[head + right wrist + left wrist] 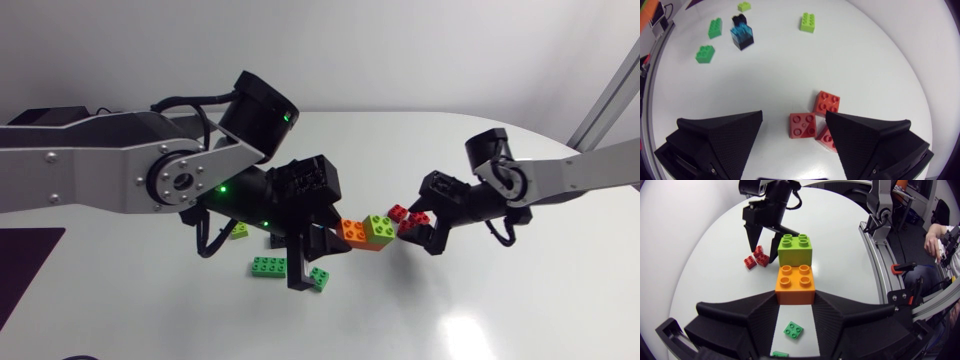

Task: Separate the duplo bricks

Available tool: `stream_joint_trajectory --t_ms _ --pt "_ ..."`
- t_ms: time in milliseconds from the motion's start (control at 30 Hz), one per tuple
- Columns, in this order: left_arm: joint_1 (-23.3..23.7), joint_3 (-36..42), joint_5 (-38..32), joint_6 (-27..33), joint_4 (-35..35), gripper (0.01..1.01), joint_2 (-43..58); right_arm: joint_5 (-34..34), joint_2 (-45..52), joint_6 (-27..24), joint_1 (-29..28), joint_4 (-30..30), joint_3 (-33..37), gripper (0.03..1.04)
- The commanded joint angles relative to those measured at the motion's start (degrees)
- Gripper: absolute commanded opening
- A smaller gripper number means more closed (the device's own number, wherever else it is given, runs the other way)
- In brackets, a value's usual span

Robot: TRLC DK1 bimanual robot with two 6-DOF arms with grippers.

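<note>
Orange brick (795,282), joined to green brick (795,251), is clamped in left gripper (795,300), raised just beside red bricks (802,125); right gripper (794,116) hangs wide and empty over red bricks, so splitting this pair seems in hand: next, right gripper must grip green brick and pull.

This is a robotics lab bench. A bare white round table (400,130) fills the frame, and two machine arms come in over it: the left arm (110,165) from the left edge, with exposed cables and small green lights, and the right arm (580,172) from the right edge. The only objects are toys: an orange brick (352,232) gripped by the left pincer (796,302) at centre, red bricks (408,216) beside it, and green bricks (268,266) lower left of centre.
</note>
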Motion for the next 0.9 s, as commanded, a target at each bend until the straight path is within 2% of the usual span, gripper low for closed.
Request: stream_joint_trajectory --t_ms 0,100,267,367,567,800,867 --pt "-0.4 1.0 -0.4 -0.6 -0.6 0.364 1.0 -3.4 -7.8 -1.2 -0.9 -4.1 -0.9 0.99" --pt "-0.5 1.0 -0.4 -0.6 -1.3 0.364 0.4 -10.5 -15.5 -3.8 -2.4 -14.3 0.8 0.99" --pt "-1.2 1.2 -0.4 -0.1 -2.2 0.364 -0.3 -18.6 -21.7 -11.1 -2.5 -32.1 4.7 0.99" --pt "-1.9 1.2 -0.3 0.3 -2.8 0.364 -0.4 -21.6 -23.2 -13.8 -1.0 -39.0 6.0 0.99" --pt "-3.0 0.7 -0.2 0.7 -3.9 0.364 -1.4 -23.9 -24.6 -14.5 3.9 -43.4 6.3 0.99" --pt "-3.1 0.9 -0.2 1.0 -4.3 0.364 -1.8 -23.6 -25.4 -14.0 10.0 -43.8 3.8 0.99" --pt "-3.1 1.1 -0.2 1.0 -4.3 0.364 -1.8 -23.2 -25.3 -13.9 10.7 -43.3 2.9 0.96"
